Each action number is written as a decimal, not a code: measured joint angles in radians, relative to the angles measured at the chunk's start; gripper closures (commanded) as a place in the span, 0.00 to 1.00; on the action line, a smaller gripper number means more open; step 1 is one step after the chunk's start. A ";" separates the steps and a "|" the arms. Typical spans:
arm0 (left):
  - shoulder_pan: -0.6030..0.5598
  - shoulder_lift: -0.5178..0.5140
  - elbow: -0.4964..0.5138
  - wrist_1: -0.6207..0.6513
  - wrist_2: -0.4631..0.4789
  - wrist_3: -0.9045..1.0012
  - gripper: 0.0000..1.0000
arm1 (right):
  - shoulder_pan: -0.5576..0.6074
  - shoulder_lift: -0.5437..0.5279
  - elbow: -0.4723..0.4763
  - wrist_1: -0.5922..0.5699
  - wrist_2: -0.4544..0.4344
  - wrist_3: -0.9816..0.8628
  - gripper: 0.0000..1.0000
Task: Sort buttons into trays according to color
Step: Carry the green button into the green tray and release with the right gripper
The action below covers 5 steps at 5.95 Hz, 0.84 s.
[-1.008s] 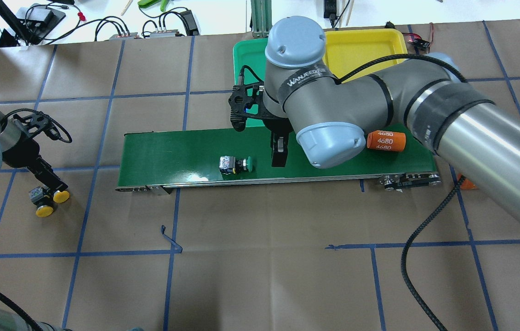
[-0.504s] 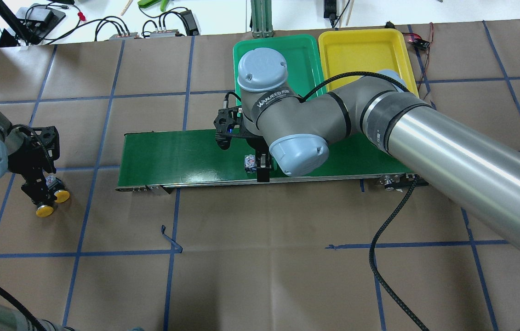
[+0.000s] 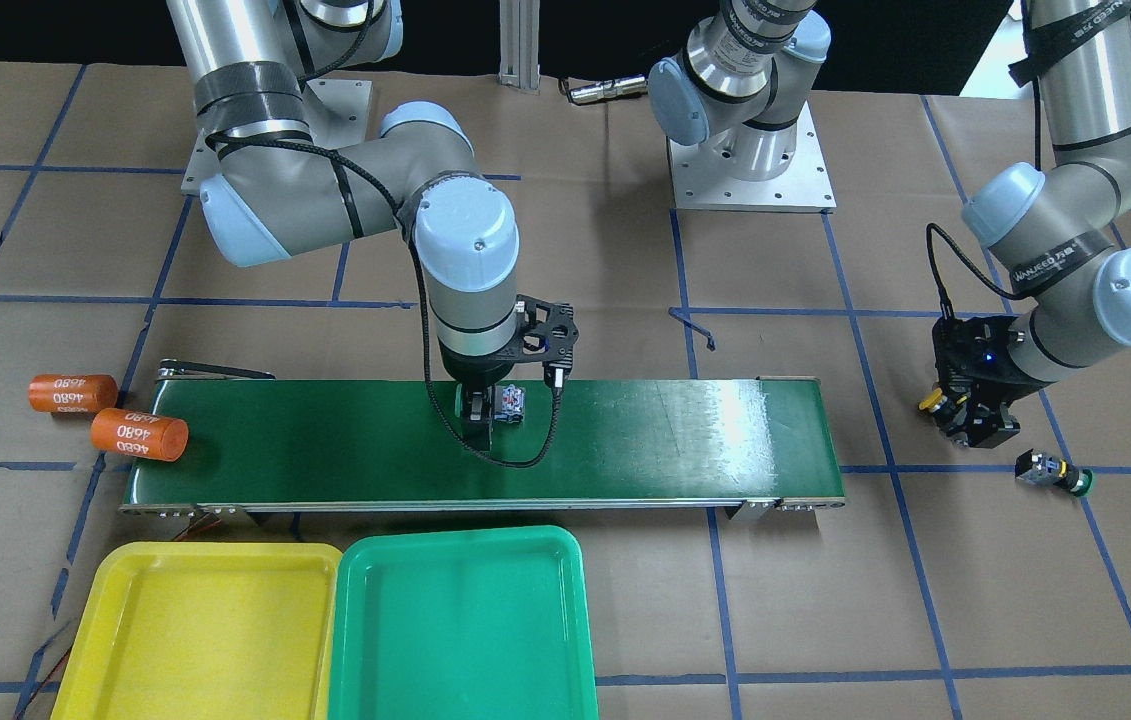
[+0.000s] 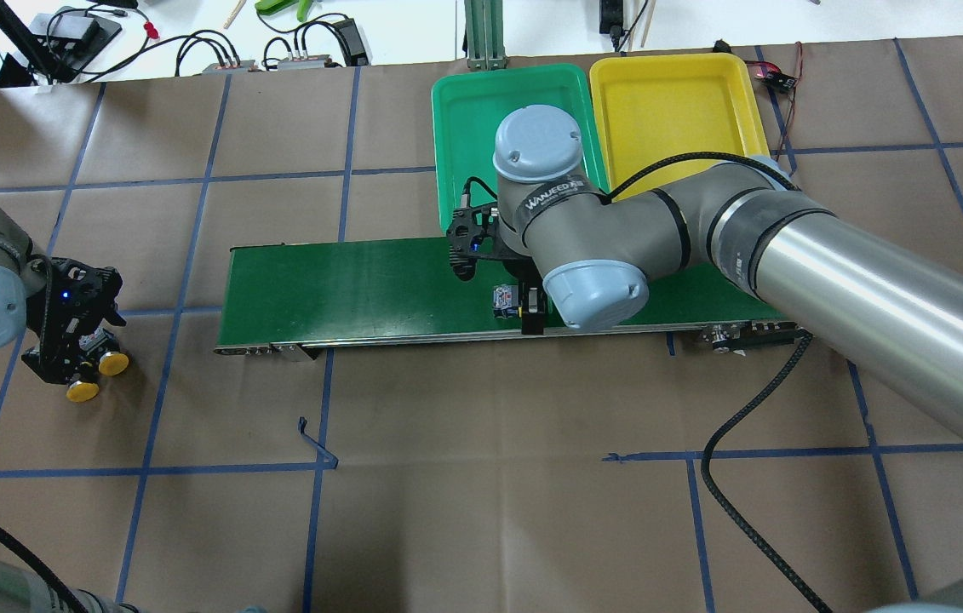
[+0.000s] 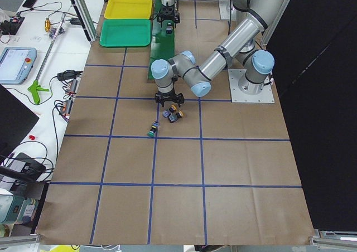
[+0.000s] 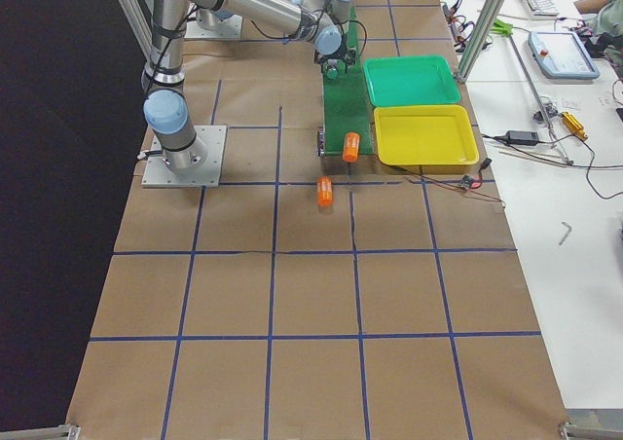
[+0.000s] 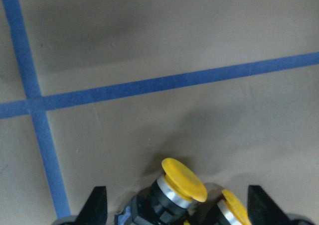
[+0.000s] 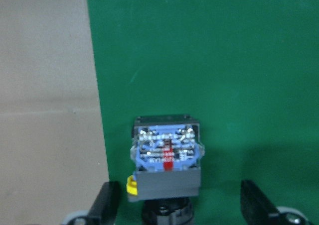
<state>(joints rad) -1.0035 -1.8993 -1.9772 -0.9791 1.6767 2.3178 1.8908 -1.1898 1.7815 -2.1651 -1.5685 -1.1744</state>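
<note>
My right gripper [image 4: 531,313] is open low over the conveyor belt [image 4: 345,281], its fingers [image 8: 107,205] either side of a button's black-and-blue body [image 8: 167,160] with gaps; the cap is hidden. That button also shows in the overhead view [image 4: 504,300]. My left gripper [image 4: 72,362] is open and straddles two yellow-capped buttons [image 7: 183,179] lying on the paper, whose caps [image 4: 113,364] show beside it. A green-capped button [image 3: 1050,472] lies on the paper nearby. The green tray [image 4: 481,94] and the yellow tray [image 4: 677,102] stand side by side beyond the belt.
Two orange cylinders marked 4680 lie at the belt's far right end, one on the paper [image 3: 73,392] and one on the belt's edge [image 3: 138,434]. A black cable [image 4: 736,477] trails from the right arm across the paper. Cables and tools lie beyond the table's back edge.
The button on the belt has travelled right, and my right gripper came over it and moved right with it. My left gripper turned and came down over the two yellow buttons.
</note>
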 measured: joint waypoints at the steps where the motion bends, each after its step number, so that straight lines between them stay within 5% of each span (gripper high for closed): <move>1: 0.001 -0.008 -0.009 0.002 0.007 0.032 0.02 | -0.021 -0.020 0.023 -0.003 -0.004 -0.004 0.78; 2: 0.001 -0.016 -0.008 0.011 0.015 0.042 0.02 | -0.033 -0.032 0.034 -0.007 -0.020 -0.008 0.88; 5: 0.001 -0.081 0.010 0.093 0.012 0.044 0.04 | -0.082 -0.121 0.028 -0.002 -0.089 -0.109 0.87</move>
<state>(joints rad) -1.0028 -1.9806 -1.9671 -0.8862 1.6885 2.3618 1.8086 -1.3111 1.8098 -2.1676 -1.6577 -1.2839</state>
